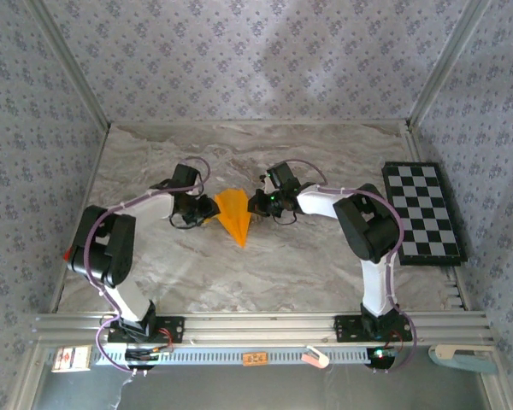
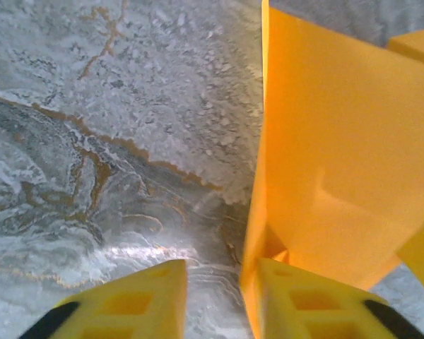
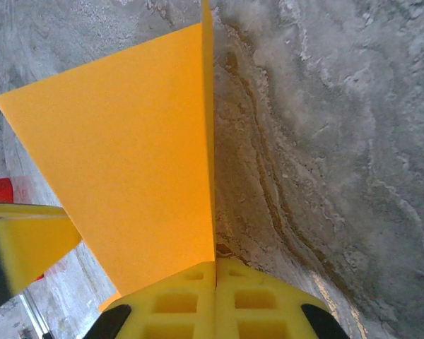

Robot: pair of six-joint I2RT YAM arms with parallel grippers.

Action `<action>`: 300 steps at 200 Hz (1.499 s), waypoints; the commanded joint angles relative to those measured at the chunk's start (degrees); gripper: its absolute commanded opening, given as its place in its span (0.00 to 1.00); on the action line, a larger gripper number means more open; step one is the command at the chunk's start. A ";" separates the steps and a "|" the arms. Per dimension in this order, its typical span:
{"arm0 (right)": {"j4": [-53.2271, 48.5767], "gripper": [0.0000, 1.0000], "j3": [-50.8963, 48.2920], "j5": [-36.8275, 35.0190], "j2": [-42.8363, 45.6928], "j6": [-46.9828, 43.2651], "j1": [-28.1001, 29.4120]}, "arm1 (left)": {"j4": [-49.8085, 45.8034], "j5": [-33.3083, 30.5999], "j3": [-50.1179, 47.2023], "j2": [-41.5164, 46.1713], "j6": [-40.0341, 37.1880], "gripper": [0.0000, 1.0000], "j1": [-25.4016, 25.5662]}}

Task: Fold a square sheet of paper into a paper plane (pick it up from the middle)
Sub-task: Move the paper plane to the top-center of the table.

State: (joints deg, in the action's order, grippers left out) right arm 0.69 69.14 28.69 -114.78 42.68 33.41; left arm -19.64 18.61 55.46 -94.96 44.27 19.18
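Most folds look done: paper plane is a pointed dart mid-table. Right gripper clamped on its edge; left gripper jaws apart (paper beside one finger). Wing creases maybe left.

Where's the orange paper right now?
In the top view the orange paper is mid-table between the left pincer and right pincer, well left of the checkerboard. The right pincer is shut on its edge.

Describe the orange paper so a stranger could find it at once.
On the marbled table, look mid-table between the left gripper and right gripper. The paper is a folded orange wedge, tip toward the near edge; the checkerboard far right is black and white.
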 commanded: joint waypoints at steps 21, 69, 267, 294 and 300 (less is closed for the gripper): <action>-0.77 0.02 0.64 1.63 -0.70 0.20 0.36 | 0.20 2.29 -1.55 6.96 2.41 0.39 2.38; -1.14 0.02 1.21 1.79 -0.89 0.14 0.51 | 2.04 4.36 -2.69 6.01 3.97 0.44 5.48; -1.59 0.02 1.34 2.03 -0.97 0.12 0.50 | 3.47 5.81 -1.07 0.41 1.45 0.50 7.89; -1.59 0.02 1.42 2.05 -1.03 0.11 0.46 | 3.38 6.76 -1.09 1.70 1.34 0.46 7.89; -1.52 0.02 1.43 2.06 -0.98 0.12 0.50 | 3.81 7.46 -1.13 1.79 1.33 0.46 7.89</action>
State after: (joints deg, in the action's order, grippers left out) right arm 0.40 69.32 29.85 -115.13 42.68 33.67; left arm -16.49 23.44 53.19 -94.41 46.35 26.76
